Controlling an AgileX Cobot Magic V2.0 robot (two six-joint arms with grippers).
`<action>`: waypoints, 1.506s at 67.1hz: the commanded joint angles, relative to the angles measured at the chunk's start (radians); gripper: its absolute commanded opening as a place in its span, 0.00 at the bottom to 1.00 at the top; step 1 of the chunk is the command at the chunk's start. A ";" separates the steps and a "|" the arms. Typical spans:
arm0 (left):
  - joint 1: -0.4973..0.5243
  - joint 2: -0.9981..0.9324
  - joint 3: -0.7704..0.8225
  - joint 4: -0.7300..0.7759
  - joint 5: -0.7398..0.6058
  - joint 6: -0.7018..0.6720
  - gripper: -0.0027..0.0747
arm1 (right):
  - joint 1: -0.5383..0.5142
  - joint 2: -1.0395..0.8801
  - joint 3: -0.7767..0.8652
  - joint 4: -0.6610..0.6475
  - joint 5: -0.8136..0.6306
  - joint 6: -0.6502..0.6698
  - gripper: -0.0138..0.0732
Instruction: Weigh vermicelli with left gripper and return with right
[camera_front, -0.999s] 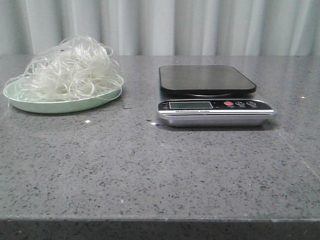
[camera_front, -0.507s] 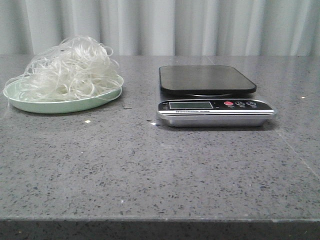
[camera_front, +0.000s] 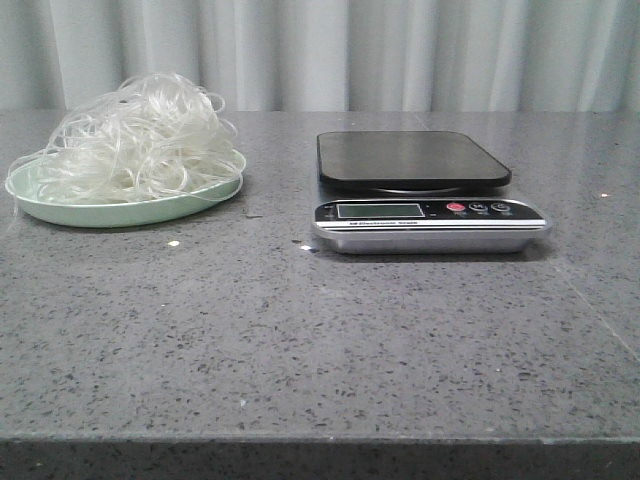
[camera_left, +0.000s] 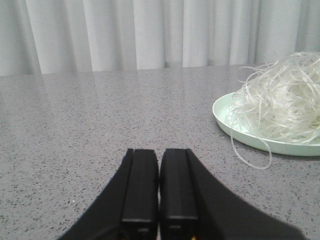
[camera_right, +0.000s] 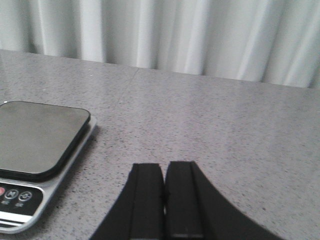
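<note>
The vermicelli (camera_front: 140, 140) is a fluffy tangle of whitish strands heaped on a pale green plate (camera_front: 120, 212) at the far left of the table. It also shows in the left wrist view (camera_left: 282, 105) on the plate (camera_left: 223, 114). A digital scale (camera_front: 420, 190) with a bare dark platform stands right of centre; it shows in the right wrist view (camera_right: 35, 145). My left gripper (camera_left: 159, 152) is shut and empty, low over the table beside the plate. My right gripper (camera_right: 164, 166) is shut and empty, beside the scale. Neither arm shows in the front view.
The table is a grey speckled stone top (camera_front: 300, 330) with its front edge near the bottom of the front view. A pale curtain (camera_front: 400, 50) hangs behind the table. A loose strand (camera_left: 250, 160) trails off the plate onto the tabletop.
</note>
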 joint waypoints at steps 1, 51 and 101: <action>0.003 -0.012 0.008 -0.010 -0.081 0.001 0.21 | -0.028 -0.064 0.009 -0.011 -0.054 0.012 0.33; 0.003 -0.012 0.008 -0.010 -0.081 0.001 0.21 | -0.090 -0.449 0.286 0.024 -0.043 0.030 0.33; 0.003 -0.012 0.008 -0.010 -0.081 0.001 0.21 | -0.137 -0.449 0.286 0.024 -0.039 0.030 0.33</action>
